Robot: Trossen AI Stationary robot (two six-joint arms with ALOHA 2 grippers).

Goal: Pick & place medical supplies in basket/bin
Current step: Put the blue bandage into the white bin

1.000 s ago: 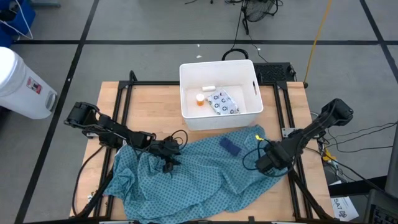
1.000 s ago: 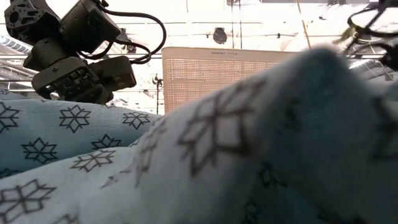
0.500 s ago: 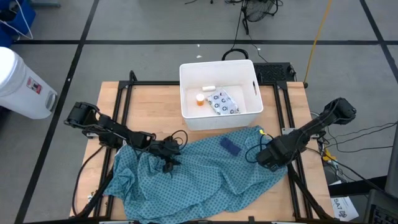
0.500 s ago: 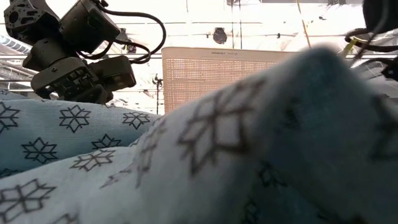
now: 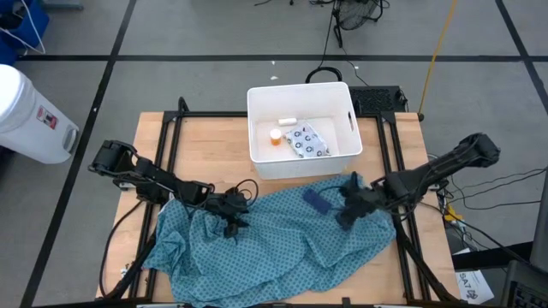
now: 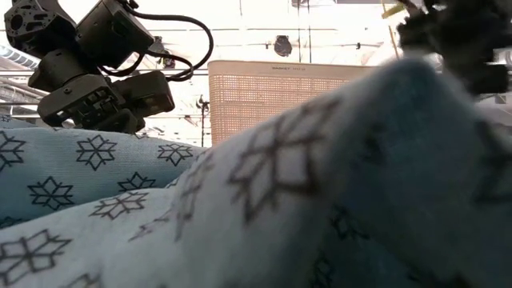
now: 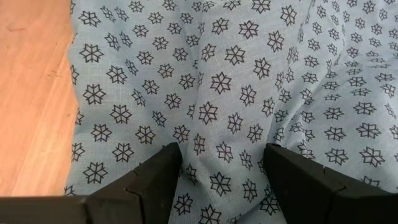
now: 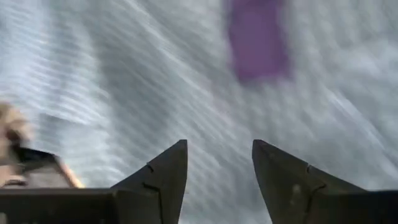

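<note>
Teal patterned cloth point(image 5: 274, 239) is spread over the near half of the wooden table point(image 5: 205, 137), and the dark blue oblong block point(image 5: 316, 201) lies on it, just in front of the white tub point(image 5: 303, 129). The orange pill bottle point(image 5: 275, 137), ring-printed packet point(image 5: 306, 141) and small white tube point(image 5: 287, 121) are seen inside the tub. The left gripper point(image 5: 232, 224) rests on the cloth, fingers spread. Since a second ago the right gripper point(image 5: 342, 219), fingers apart and empty, has been swung leftward to just beside the block. The low view is mostly blocked by cloth; the right wrist view is smeared.
</note>
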